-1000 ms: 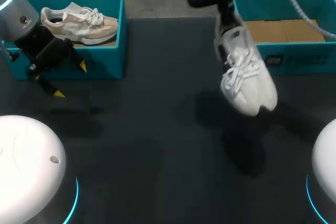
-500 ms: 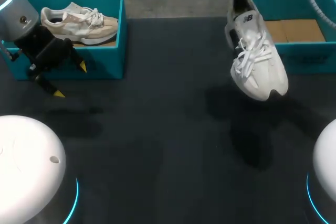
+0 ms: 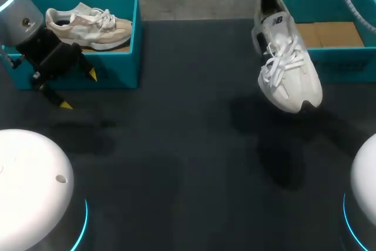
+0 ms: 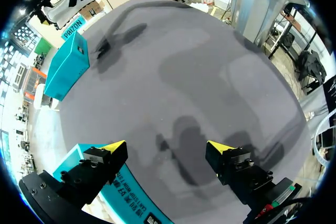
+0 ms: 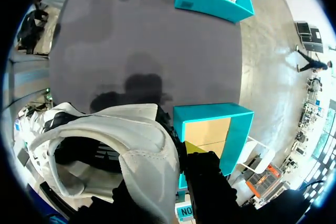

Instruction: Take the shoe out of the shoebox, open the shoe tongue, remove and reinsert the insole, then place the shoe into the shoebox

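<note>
A robot lab — two arms point(image 3: 26, 24) over a dark table point(image 3: 176, 145)

The head camera hangs high behind the robot, looking steeply down on the dark table point(image 3: 176, 145) from well back, one teal shoebox point(image 3: 126, 69) at the upper left of the frame, the other shoebox point(image 3: 341, 66) at upper right, the white shoe point(image 3: 288, 74) in the air beside it. The left wrist camera sits low by the first box and looks out past the parted fingers of the left gripper point(image 4: 168, 145) across the tabletop, the far box and shoe small ahead. The right wrist camera looks down from high with the shoe's heel close up, so all three views share both boxes, shoe and tabletop.
</note>
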You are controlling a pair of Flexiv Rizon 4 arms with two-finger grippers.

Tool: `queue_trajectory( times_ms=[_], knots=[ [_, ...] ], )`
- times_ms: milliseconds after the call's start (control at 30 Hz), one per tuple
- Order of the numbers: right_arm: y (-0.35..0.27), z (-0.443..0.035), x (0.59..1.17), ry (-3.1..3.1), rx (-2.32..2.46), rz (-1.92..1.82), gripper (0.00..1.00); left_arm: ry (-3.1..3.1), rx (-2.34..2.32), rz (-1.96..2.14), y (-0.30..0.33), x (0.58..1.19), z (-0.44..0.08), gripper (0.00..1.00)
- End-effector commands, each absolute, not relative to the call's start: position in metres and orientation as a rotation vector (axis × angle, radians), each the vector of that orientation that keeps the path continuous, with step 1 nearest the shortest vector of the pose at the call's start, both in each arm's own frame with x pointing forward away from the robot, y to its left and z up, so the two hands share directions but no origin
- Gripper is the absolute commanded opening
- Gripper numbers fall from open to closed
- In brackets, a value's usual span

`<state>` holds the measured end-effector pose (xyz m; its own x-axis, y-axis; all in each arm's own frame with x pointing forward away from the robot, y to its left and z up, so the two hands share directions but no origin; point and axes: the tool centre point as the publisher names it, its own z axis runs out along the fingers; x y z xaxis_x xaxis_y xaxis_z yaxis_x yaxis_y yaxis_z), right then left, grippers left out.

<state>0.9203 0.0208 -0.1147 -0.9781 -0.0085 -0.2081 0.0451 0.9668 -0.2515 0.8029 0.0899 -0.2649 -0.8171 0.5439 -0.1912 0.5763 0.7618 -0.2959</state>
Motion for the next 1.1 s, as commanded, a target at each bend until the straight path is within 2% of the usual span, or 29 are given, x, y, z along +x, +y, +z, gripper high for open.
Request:
queue_trajectory(
  times_ms=[33,300,800,1100],
  knots=[
    [0.017,-0.106,0.929,2.901,0.028,-0.386,0.0,2.864,0.913,-0.523,0.09,0.803,-0.264,1.0],
    [-0.018,-0.081,0.964,2.898,0.017,-0.371,0.0,2.864,0.913,-0.523,0.09,0.803,-0.264,1.0],
    [-0.082,-0.086,1.072,2.876,0.033,-0.372,0.0,2.864,0.913,-0.523,0.09,0.803,-0.264,1.0],
    [-0.082,-0.086,1.072,2.876,0.033,-0.372,0.0,2.864,0.913,-0.523,0.09,0.803,-0.264,1.0]
  ],
)
